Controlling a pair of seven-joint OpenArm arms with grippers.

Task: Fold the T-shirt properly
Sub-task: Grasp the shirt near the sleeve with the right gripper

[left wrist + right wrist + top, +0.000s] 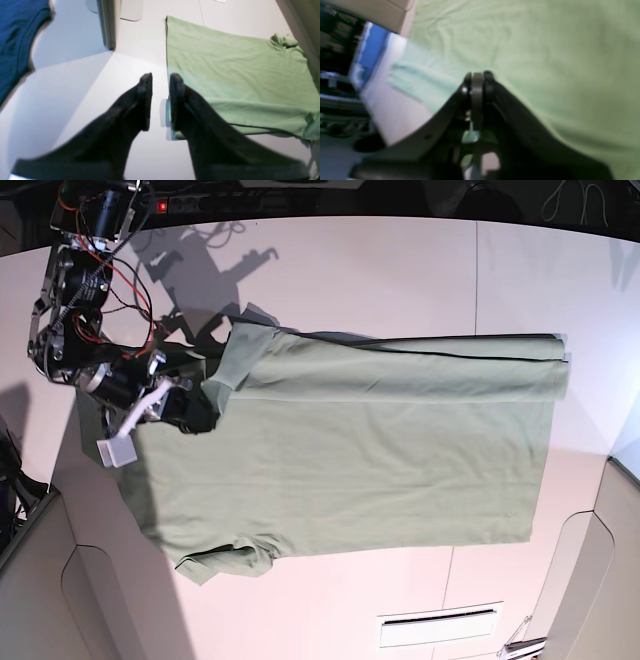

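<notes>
You see the T-shirt point(380, 450), a pale sage-green short-sleeved one, spread flat across the middle of the base view with its length running left to right. Its upper long edge is folded over into a band along the top, a dark seam showing there. One sleeve sticks out at lower left, and the cloth lies mostly smooth.

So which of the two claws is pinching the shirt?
The right gripper: its jaws are shut on the green T-shirt. The left gripper is open, holding nothing.
</notes>
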